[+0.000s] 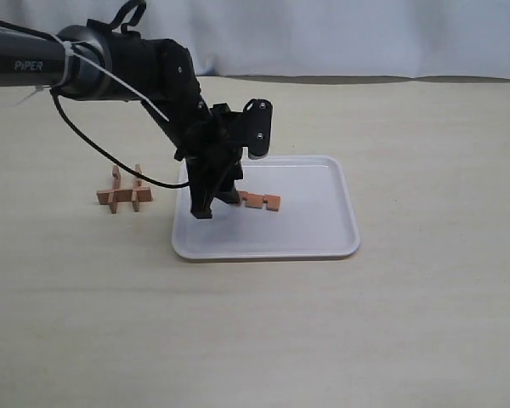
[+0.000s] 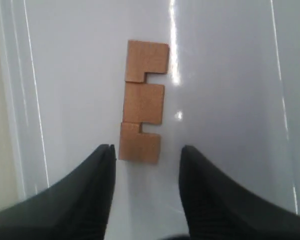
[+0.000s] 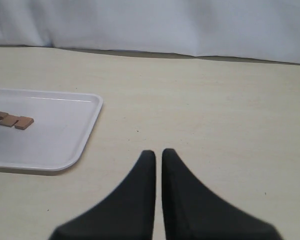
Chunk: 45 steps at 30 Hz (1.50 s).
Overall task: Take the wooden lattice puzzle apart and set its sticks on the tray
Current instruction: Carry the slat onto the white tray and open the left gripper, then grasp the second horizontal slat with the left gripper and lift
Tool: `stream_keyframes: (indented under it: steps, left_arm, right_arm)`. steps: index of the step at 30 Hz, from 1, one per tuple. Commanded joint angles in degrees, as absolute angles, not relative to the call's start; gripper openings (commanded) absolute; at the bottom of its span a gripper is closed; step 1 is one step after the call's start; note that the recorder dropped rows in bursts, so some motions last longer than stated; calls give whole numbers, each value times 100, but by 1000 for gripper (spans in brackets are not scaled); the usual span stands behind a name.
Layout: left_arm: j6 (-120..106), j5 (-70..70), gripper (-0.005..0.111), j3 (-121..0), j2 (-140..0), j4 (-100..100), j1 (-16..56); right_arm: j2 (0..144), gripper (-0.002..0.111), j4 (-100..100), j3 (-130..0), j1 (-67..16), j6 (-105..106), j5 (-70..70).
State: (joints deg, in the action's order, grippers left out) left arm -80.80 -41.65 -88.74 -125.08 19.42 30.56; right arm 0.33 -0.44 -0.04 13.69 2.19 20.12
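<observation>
The wooden lattice puzzle (image 1: 125, 192), a small reddish-brown grid of crossed sticks, stands on the table just left of the white tray (image 1: 306, 223). One notched stick (image 1: 261, 201) lies flat on the tray by itself, its two square notches plain in the left wrist view (image 2: 142, 102). My left gripper (image 1: 217, 204) hangs over the tray's left part, open, with its fingertips on either side of the stick's near end (image 2: 147, 148) and nothing held. The right gripper (image 3: 155, 152) is shut and empty over bare table, to the right of the tray (image 3: 50, 135); the exterior view does not show it.
The left arm and its black cable (image 1: 102, 149) reach in from the upper left, passing above the puzzle. A white cloth backdrop (image 1: 365, 34) runs along the table's far edge. The tray's low rim (image 3: 92, 120) lies between the right gripper and the stick (image 3: 11, 120).
</observation>
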Motion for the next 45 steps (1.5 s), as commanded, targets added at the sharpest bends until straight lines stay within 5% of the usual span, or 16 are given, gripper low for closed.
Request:
stream_keyframes:
  steps: [1,10,19,25,30,45]
  left_arm:
    - [-7791,-4290,40,-8869,-12481,1927,3059]
    - [-7298,-5243,8,-8869,-11845,624,2636]
    - [-7108,-5994,7,-8869,-11842,663,1378]
    - [-6599,-5936,17,-8780,-11842,663,990]
    - [-6566,-5313,46,-8116,-11842,371,1002]
    - [-6606,-4284,47,-7674,-12107,803,1002]
  right_arm:
    - [0,4,-48,0,1391,215,1960]
    - [0,4,-48,0,1391,215,1960]
    - [0,4,-48,0,1391,215,1960]
    - [0,4,-48,0,1391,215,1960]
    - [0,4,-48,0,1391,215,1960]
    - [0,4,-48,0,1391,215,1960]
